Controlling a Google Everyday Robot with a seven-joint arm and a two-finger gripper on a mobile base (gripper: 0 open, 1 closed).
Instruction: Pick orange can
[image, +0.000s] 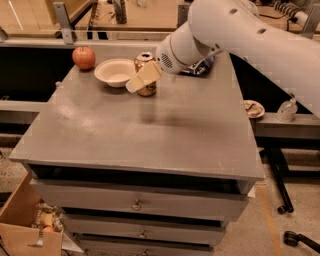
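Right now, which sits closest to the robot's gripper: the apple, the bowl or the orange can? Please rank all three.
From the gripper, in the camera view:
1. orange can: directly behind the gripper, partly hidden by it.
2. bowl: just beside the can, toward the picture's left.
3. apple: farthest, near the table's back-left corner.

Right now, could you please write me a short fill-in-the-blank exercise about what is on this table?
The white ____ sits between the apple and the orange can.
The gripper hangs at the ____, partly covering it in the camera view.
An open cardboard ____ stands on the floor beside the drawers.
Missing words: bowl, orange can, box.
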